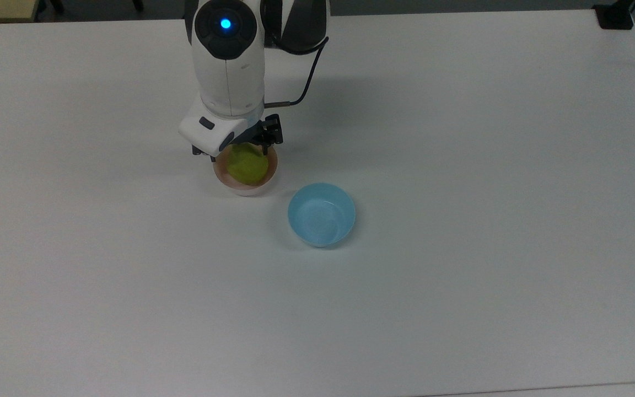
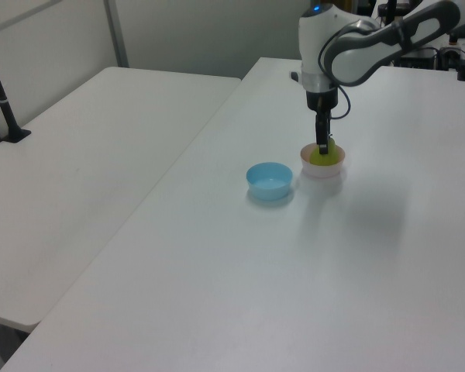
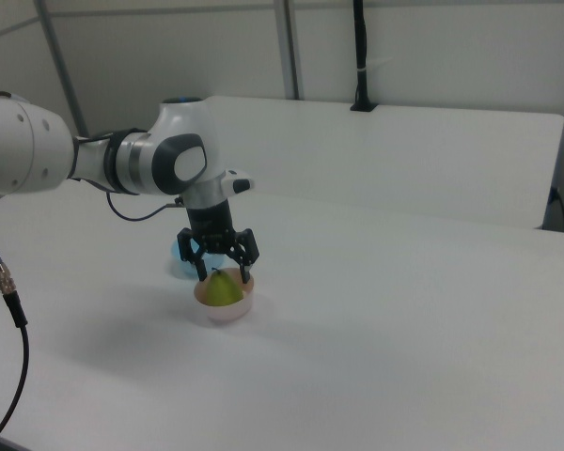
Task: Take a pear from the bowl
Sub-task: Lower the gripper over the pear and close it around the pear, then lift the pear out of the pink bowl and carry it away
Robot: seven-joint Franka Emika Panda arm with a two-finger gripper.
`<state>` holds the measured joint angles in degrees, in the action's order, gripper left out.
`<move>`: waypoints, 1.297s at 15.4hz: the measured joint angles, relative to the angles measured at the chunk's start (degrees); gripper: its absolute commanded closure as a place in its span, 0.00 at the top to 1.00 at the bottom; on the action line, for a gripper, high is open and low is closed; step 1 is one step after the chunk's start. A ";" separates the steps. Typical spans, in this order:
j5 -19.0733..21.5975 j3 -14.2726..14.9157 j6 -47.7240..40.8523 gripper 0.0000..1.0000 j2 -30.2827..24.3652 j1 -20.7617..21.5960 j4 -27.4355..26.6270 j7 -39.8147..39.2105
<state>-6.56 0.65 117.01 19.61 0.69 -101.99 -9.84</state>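
1. The pear (image 3: 224, 288) sits in the pale pink bowl (image 3: 227, 310), which rests on the white table (image 3: 385, 338). In the right view its yellow-green body fills much of the bowl's inside and rises above the rim.

2. The gripper (image 3: 225, 276) hangs directly over the bowl, pointing down. In the right view its two black fingers (image 3: 199, 272) are spread wide, one on each side of the pear's upper part, with the narrow top of the fruit lying between them.

3. The right view leaves a gap between each fingertip and the pear's skin, so the jaws stand open around the fruit without pinching it. The fingertips reach about the level of the bowl's rim.

4. In the top view the arm's white wrist covers the far part of the pear (image 1: 247, 168) and of the bowl (image 1: 248, 189); the rounded base of the fruit shows below the gripper (image 1: 237, 154).

5. In the left view the gripper (image 2: 322, 147) comes straight down onto the pear (image 2: 324, 158), the stem showing just right of its fingers, and the bowl (image 2: 322, 168) stands beneath.

6. A light blue bowl (image 1: 321, 214) stands near the pink one, apart from it, toward the top view's lower right. In the left view the blue bowl (image 2: 269, 180) lies at the left view's left of the pink bowl.
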 measured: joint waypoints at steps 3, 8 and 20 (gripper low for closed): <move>-0.63 0.00 1.92 0.79 0.83 0.17 -1.26 0.00; -1.18 -0.06 3.11 0.40 1.28 0.32 -1.55 -0.01; -1.17 -0.35 0.56 0.38 -2.07 0.33 -0.50 -0.02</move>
<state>-7.73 0.29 117.58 17.54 1.02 -102.50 -9.86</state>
